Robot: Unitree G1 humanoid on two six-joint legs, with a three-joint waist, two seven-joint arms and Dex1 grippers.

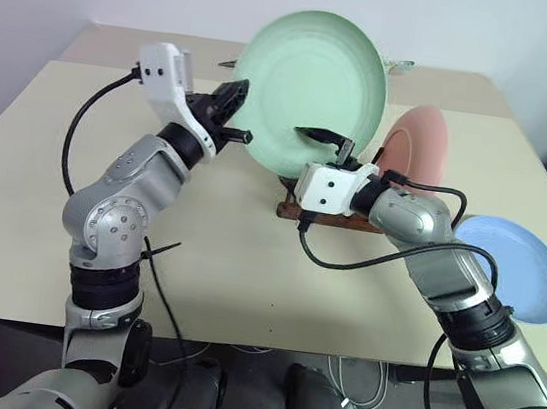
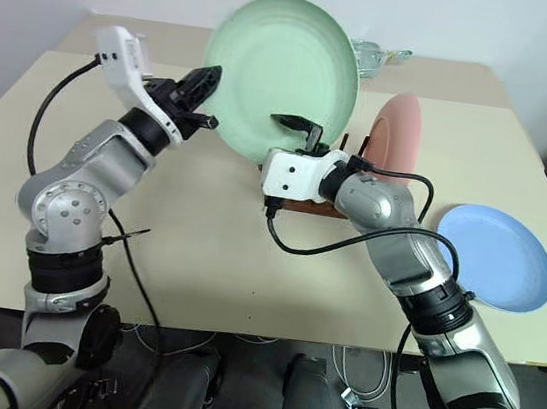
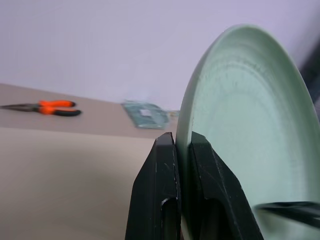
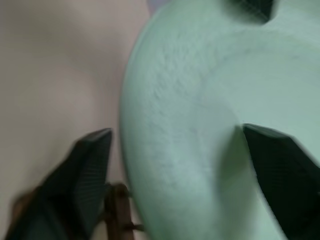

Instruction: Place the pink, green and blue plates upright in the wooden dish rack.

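Holding: the left gripper [image 3: 182, 150] is clamped tight on the rim of the green plate [image 1: 314, 89], one black finger on each face of the plate.
Green plate: upright and raised above the table [image 1: 226, 259], its hollow face toward the robot, near the far edge at the middle, just over the wooden dish rack [image 1: 337, 216].
Right gripper [image 1: 334, 144]: jaws parted and straddling the green plate's lower rim, one finger in front of the hollow face and one behind; whether the pads touch the plate, I cannot tell.
Pink plate [image 1: 417, 148]: standing on edge in the rack, at the rack's right end, just right of the green plate.
Wooden dish rack: on the table toward the far edge, a little right of the middle, largely hidden behind the right wrist.
Blue plate [image 1: 512, 266]: lying flat by the right edge of the table, well apart from the rack.
Far side: orange-handled pliers [image 3: 47, 107] lie on the table beyond.
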